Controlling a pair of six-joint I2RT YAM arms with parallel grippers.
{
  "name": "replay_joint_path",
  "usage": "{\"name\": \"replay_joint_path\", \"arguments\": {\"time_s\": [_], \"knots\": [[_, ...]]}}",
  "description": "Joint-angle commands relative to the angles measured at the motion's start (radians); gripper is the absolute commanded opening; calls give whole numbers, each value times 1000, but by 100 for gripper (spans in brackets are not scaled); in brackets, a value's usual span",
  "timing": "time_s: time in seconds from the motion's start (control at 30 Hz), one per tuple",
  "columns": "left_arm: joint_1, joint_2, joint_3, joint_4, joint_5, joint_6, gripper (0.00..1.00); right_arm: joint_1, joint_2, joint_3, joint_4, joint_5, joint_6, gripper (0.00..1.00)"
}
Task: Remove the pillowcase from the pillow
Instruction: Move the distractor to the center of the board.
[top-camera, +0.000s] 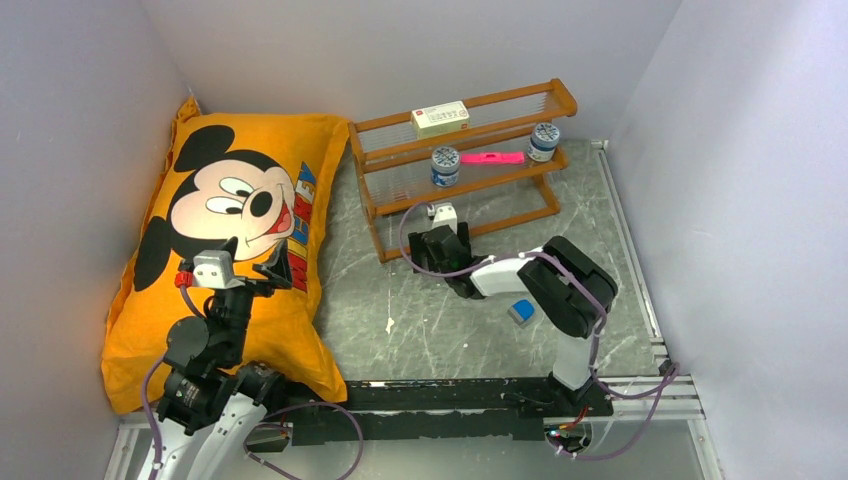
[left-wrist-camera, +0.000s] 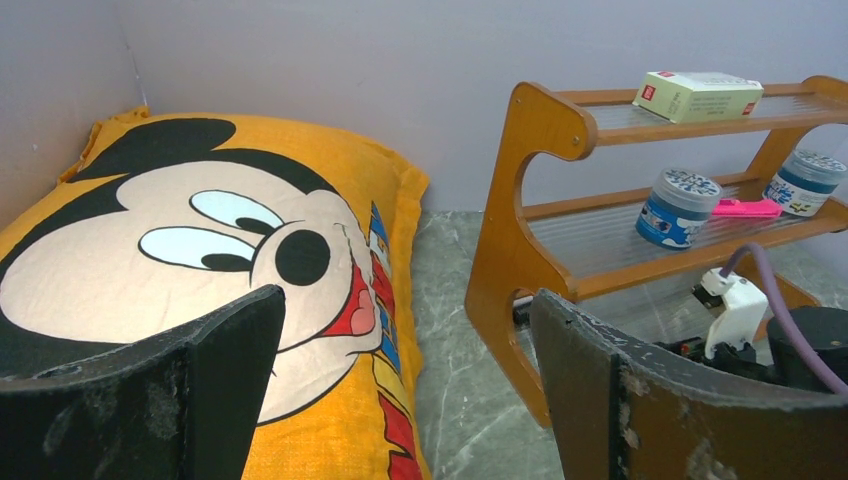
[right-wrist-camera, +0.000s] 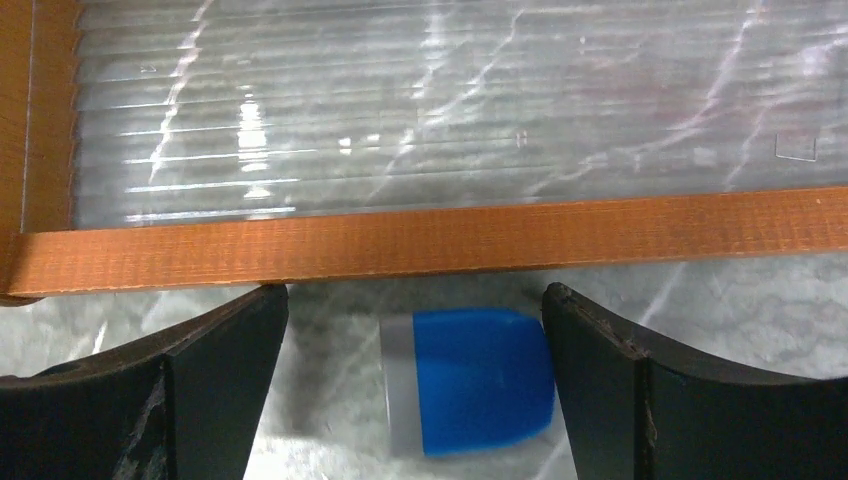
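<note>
Top external view: the pillowcase lay along the left edge of the counter, its far end tucked into the far-left corner, with the Mickey face upward. The case was fully on. No white of the pillow showed anywhere, so the task was judged not begun.

Left gripper: released and holding nothing. It hung over the near-right part of the case, close to its right border. Judged poised there to pinch loose fabric at the edge, not the stuffed middle. The left wrist view confirmed the jaws spread wide, with the printed face beyond them.

Right gripper: likewise released and empty. It sat near the foot of the wooden rack, well apart from the case. Its wrist view showed a blue block on the counter between the fingers, just below the rack's lowest rail, untouched.

Which end of the case was open could not be told. The case lay on the left arm's side, so that arm would likely lead.
</note>
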Motion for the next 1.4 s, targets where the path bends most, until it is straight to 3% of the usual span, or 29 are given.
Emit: {"name": "replay_joint_path", "arguments": {"time_s": [0.0, 0.73, 1.37], "knots": [[-6, -5, 0, 25, -9, -4, 97, -5, 81, 75, 32, 65, 88, 100], [-15, -18, 0, 21, -23, -4, 97, -196, 290, 416, -157, 59, 135, 100], [-15, -10, 0, 25, -18, -4, 97, -400, 300, 441, -151, -34, 134, 100]]}}
